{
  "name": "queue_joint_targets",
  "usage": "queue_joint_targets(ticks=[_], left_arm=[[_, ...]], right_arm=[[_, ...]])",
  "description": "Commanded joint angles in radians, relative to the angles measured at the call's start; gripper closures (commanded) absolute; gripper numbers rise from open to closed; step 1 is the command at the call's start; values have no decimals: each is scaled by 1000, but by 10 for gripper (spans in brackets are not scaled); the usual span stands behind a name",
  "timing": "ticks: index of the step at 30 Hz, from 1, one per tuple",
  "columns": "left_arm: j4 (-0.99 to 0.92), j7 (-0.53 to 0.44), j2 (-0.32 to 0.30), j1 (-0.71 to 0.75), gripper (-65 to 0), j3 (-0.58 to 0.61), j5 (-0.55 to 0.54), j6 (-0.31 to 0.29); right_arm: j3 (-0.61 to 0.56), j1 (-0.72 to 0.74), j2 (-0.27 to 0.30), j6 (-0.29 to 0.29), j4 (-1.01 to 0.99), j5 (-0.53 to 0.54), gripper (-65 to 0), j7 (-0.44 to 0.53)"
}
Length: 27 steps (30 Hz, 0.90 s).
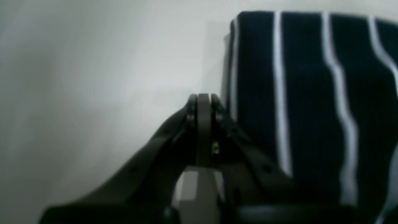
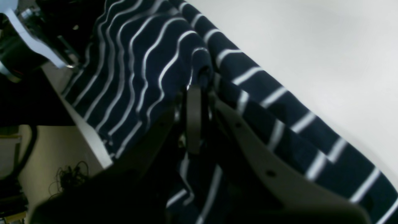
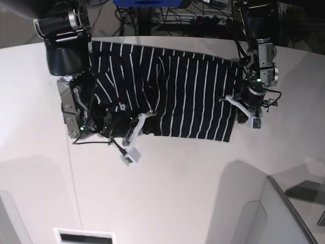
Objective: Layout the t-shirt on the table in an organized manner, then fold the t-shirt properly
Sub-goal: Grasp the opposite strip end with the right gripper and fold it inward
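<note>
Mid-fold: t-shirt (image 3: 172, 94) spread across upper centre of the table (image 3: 193, 193). Right gripper (image 2: 199, 79) clenched on a bunched fold, centre of its wrist view. Left gripper (image 1: 203, 99) pressed together, seemingly empty, just beside the hem. Best carried across slowly, edges kept aligned.

Both arms are built from black cylindrical housings with silver-grey metal joint sections, and thin black cables run along their links. The right gripper (image 2: 194, 90) has dark, curved fingers (image 2: 248, 149) with small round screw holes and a flat grey centre bar. The left gripper (image 1: 203, 99) matches it, and each wrist carries a small white camera block (image 3: 129, 155).
</note>
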Motion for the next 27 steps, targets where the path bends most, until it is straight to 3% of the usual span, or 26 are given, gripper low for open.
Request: queue_joint_targets(ticks=[1,11,13,17,19,22,25,27], left_arm=[[7,16,-6,-8,0,-2,9,1],[22,16,-6,-5,0,-2,0,1],[53,16,-6,0,0,-4,0,1],[163,20,-4,35,0,-21,-2,1],[231,23,5,57,0,-38,-2,1],[323,25,22,98,0,-35,-34,0],[400,28,43,149,0,-2,-154,-2],[432,55,33,183,0,73,-237,-2]], right_arm=[[0,25,-2,7,17,19,-6,15],[2,20,21,4,17,19,-26,12],[2,19,23,-27,19,19,-81,11],[2,14,26,-145,54,19,-305,9],[0,-12,27,-169,114,19,-371,9],[2,-63,44,-173,249,18,-375,15],[14,-130,62,-173,376,19,-375,17],[94,-194,67,-173,450,21,-378,17]])
